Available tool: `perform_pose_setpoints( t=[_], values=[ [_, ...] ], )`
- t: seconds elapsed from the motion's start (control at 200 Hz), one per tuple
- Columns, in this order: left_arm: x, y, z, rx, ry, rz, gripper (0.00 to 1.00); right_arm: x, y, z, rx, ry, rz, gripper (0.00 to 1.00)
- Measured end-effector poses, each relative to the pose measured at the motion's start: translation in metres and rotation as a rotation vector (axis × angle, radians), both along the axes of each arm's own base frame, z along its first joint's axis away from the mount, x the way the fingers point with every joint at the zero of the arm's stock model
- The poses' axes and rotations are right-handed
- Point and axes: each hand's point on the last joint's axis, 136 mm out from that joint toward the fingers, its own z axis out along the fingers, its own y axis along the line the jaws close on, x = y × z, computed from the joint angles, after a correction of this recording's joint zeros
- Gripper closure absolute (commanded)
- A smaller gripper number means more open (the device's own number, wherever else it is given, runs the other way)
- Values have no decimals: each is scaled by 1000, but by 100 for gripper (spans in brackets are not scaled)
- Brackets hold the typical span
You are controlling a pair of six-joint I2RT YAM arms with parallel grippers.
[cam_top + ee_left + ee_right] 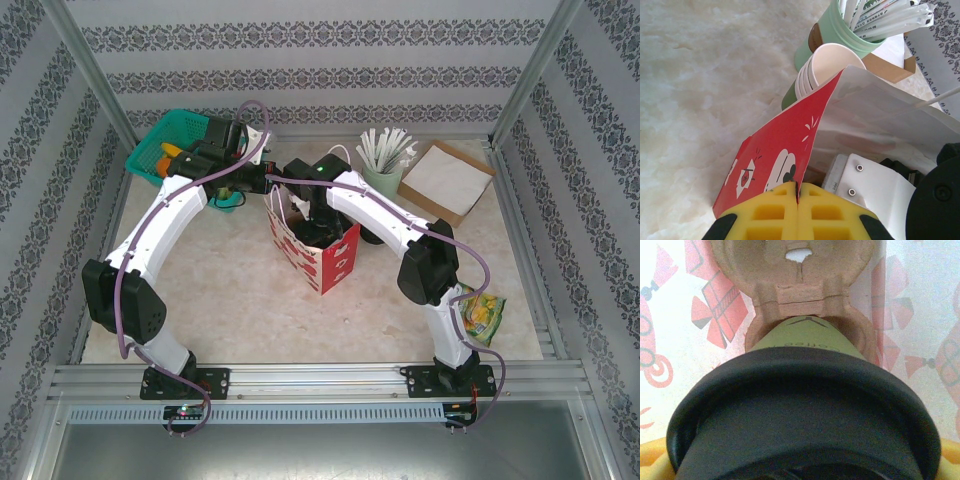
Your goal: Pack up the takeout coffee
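**A:** Left side first: my left fingers [765,215] are clamped shut on the rim of the red paper bag [775,150], pulling its mouth wide so the other arm gets in.

**B:** And the coffee?

**A:** Down inside the bag. The dark green cup [805,335] sits in the pulp carrier [800,270], with my right fingers [650,465] spread wide either side of its black lid [800,410].

**B:** Gripping it?

**A:** Can't tell. The lid hides the contact, and the bag's floor too.

You have a marble-look tabletop [230,290] mid-frame, striped patterned wallpaper panels [320,40] along the top and sides, aluminium rails [320,378] across the bottom; lighting seems even.
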Motion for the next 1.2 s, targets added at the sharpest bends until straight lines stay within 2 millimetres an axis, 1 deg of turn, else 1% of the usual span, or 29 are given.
perform_pose_setpoints(
  t=[0.175,0.41,0.659,1.199],
  values=[
    [0,0,0,0,-1,1,100,2,0,0,4,-3,-4,27],
    [0,0,0,-2,1,2,100,0,-4,-3,-11,10,-8,27],
    [0,0,0,-4,2,-1,100,-5,-12,-13,-43,41,-24,27],
    [-1,-1,1,-9,3,-6,100,-4,-14,-14,-45,43,-37,27]
  ],
)
